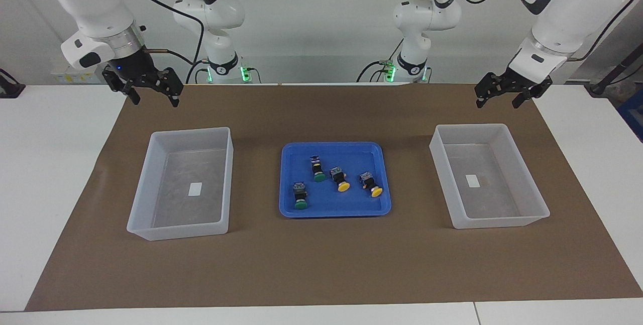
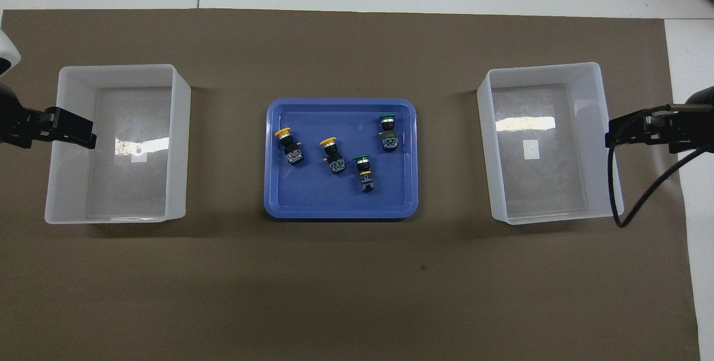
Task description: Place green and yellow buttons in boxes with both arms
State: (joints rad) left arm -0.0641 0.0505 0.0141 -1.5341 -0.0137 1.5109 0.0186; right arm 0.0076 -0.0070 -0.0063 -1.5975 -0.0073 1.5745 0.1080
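Two green buttons (image 1: pixel 319 170) (image 1: pixel 300 197) and two yellow buttons (image 1: pixel 340 180) (image 1: pixel 371 185) lie on their sides in the blue tray (image 1: pixel 331 212). From above, the yellow buttons (image 2: pixel 289 146) (image 2: pixel 332 155) lie toward the left arm's end of the tray and the green ones (image 2: pixel 388 132) (image 2: pixel 365 172) toward the right arm's end. One box (image 1: pixel 472 127) (image 2: pixel 117 68) stands at the left arm's end, the other box (image 1: pixel 191 132) (image 2: pixel 544 66) at the right arm's end. My left gripper (image 1: pixel 497 103) (image 2: pixel 88 139) hangs open above the mat by its box's outer wall. My right gripper (image 1: pixel 155 100) (image 2: pixel 611 136) hangs open likewise. Neither holds anything.
A brown mat (image 1: pixel 321 264) covers the white table. Each box has only a small white label (image 1: pixel 195 189) (image 1: pixel 471 180) on its floor. A black cable (image 2: pixel 630 205) loops down from the right arm past its box's outer corner.
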